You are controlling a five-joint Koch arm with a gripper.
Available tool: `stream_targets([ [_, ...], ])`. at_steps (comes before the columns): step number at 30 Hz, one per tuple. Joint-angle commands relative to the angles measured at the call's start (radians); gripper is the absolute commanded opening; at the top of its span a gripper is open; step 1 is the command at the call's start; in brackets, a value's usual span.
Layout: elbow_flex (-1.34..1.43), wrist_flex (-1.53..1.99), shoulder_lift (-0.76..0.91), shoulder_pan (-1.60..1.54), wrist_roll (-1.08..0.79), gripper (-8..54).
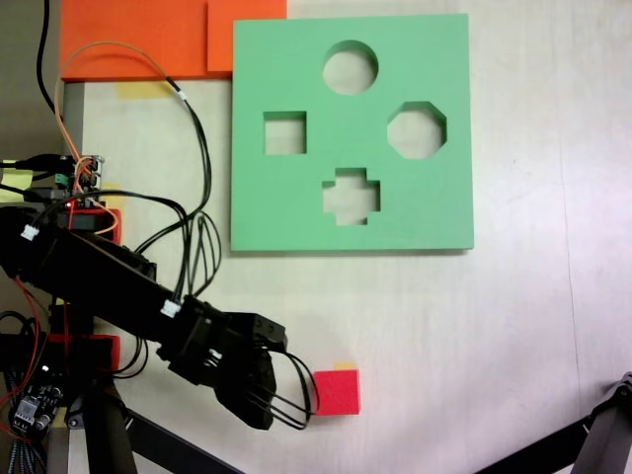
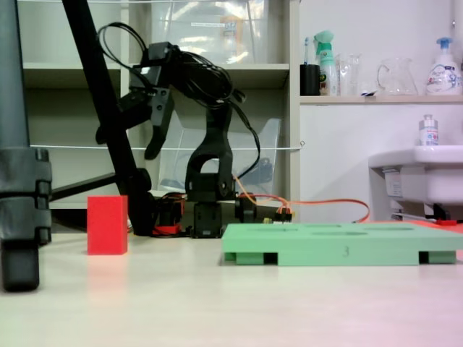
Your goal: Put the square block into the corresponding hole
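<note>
The gripper (image 1: 296, 410) is hanging open and empty above the table, its jaws spread, just beside the square block (image 1: 337, 392) in the top-down fixed view; the side-on fixed view shows the gripper (image 2: 134, 141) well above the block (image 2: 107, 225). The hole (image 1: 284, 133) is lying well apart in the green board (image 1: 296, 212). Descending off-centre would likely nudge the light foam cube aside.

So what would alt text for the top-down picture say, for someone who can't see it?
A black robot arm reaches in from the left, its open pincer close beside a small red block on a pale table. Further up lies a flat green board with round, square, eight-sided and cross-shaped holes.
</note>
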Motion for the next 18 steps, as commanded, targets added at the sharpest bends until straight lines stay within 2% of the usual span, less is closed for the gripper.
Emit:
stream_targets([
  [1,-0.086,0.06,-0.054,0.002,-0.107,47.8],
  [6,-0.121,0.092,-0.16,-0.018,-0.14,47.8],
  [18,-0.126,-0.052,-0.27,-0.018,-0.126,47.9],
])
